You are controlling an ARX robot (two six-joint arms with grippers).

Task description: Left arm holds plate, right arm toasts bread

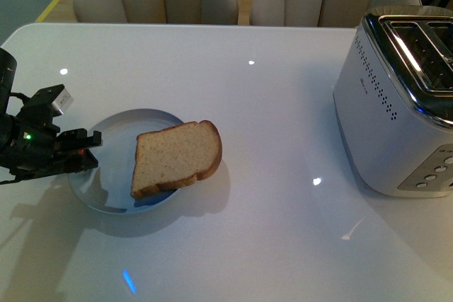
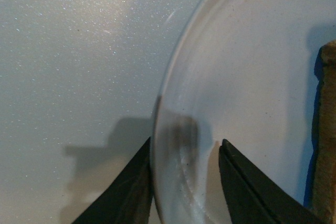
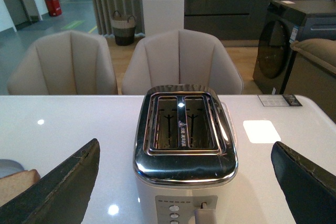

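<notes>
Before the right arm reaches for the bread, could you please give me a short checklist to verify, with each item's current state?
1. Left gripper clamped on plate: not ok; it is open, astride the rim.
2. Bread on the plate: ok, though one edge overhangs the rim toward the toaster.
3. Right gripper open: ok, spread wide.
4. Toaster slots empty: ok, both look empty.
5. Toaster lever up: cannot tell.
</notes>
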